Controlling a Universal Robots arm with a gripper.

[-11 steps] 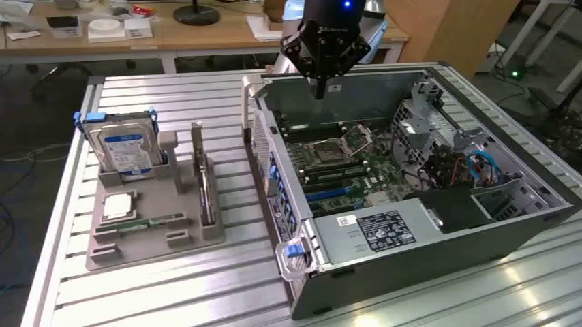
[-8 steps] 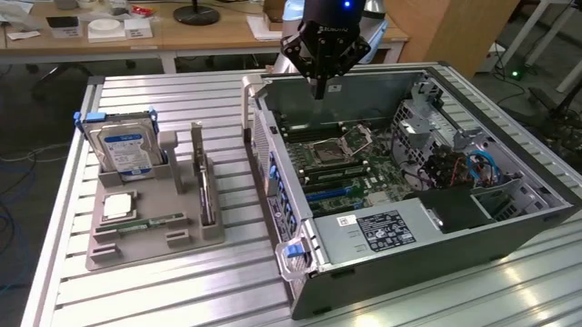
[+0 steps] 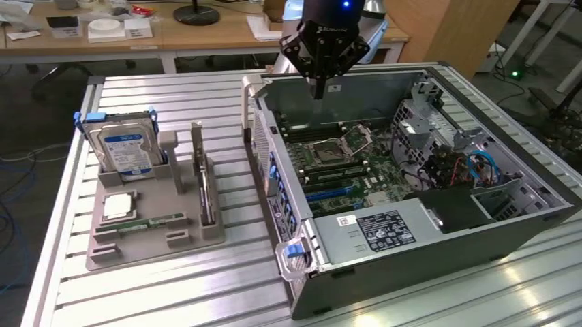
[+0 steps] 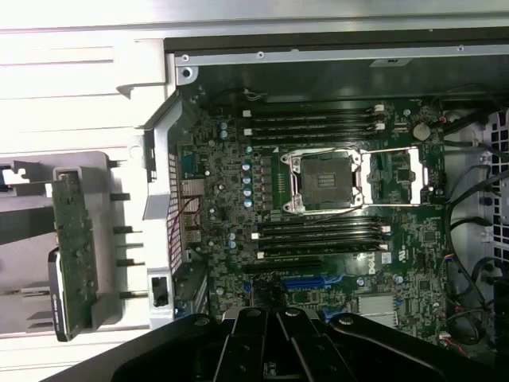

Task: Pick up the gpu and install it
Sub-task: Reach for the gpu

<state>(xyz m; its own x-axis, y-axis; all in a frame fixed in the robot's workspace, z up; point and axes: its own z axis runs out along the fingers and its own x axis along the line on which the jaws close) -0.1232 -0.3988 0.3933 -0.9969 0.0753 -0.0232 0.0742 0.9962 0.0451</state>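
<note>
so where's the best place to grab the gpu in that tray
Probably the free top edge of the gpu, coming straight down from above and pinching across its thin faces. It stands on edge in the grey tray, with its lower edge sunk in a slot.

Wooden desk (image 3: 227,35) behind; slatted metal table (image 3: 182,293); cables (image 3: 13,225) on floor (image 3: 41,102).

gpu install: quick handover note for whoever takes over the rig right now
gripper: shut, empty, hanging above the open computer case, over its motherboard.
gpu: standing on edge in the grey holder, to the exterior view's left of the case, untouched.
Done: nothing that shows.
Left: gpu not yet picked up, not yet installed.
</note>
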